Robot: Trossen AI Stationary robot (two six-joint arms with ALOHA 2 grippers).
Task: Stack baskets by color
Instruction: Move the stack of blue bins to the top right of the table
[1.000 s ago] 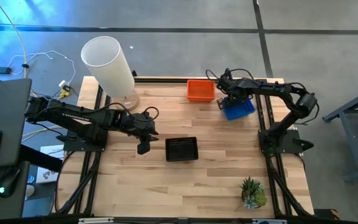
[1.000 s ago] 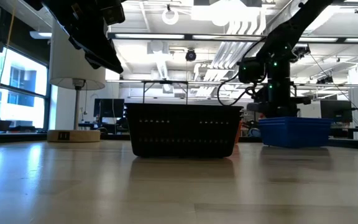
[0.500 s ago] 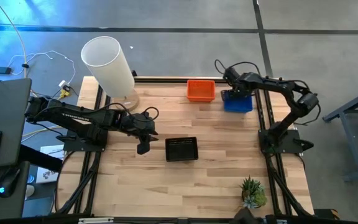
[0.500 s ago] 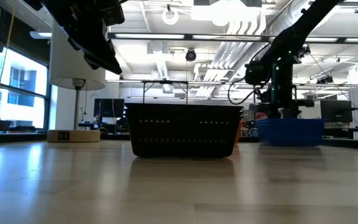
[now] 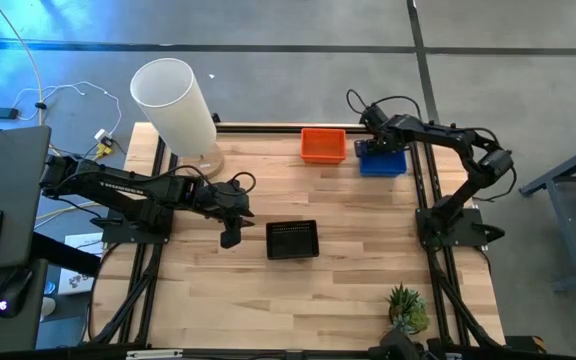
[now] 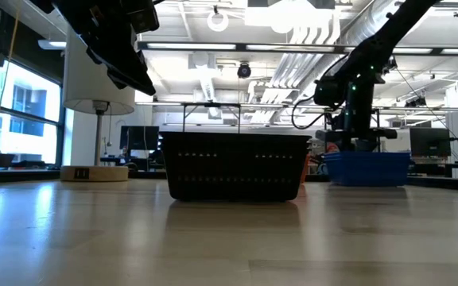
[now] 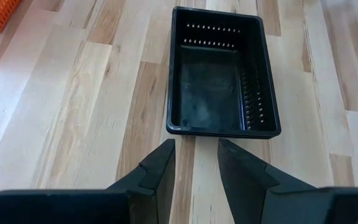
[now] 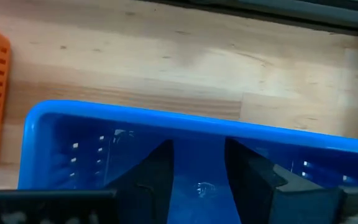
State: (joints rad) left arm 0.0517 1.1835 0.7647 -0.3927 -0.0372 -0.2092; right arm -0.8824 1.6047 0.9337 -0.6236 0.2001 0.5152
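A black basket [image 5: 292, 240] rests bottom-down at the table's middle. My left gripper [image 7: 196, 144] hovers open just to its left, with nothing between the fingers. An orange basket [image 5: 323, 145] sits at the far edge, and a blue basket [image 5: 388, 165] stands right of it on the table. My right gripper [image 8: 197, 146] reaches down into the blue basket near its left end. Its fingers stand apart, with the blue inside showing between them. My right gripper comes from above, slanting toward the far edge. Both fingers [image 8: 160, 165] stand inside the blue basket, close to its far long wall [image 8: 197, 124]. That wall's inner face shows between them. Where the tips meet the basket is hidden against the blue. The basket sits flat on the table [image 6: 368, 168].
A tall white cylinder [image 5: 173, 100] stands at the far left corner. A small green plant [image 5: 406, 310] is at the near right. Bare wood lies between the black basket and the far baskets, and along the near edge.
My right gripper has swung toward the far edge and rolled a little. The blue basket has slid along with it, turning from skewed to square with the table's edge and ending right of the orange basket.
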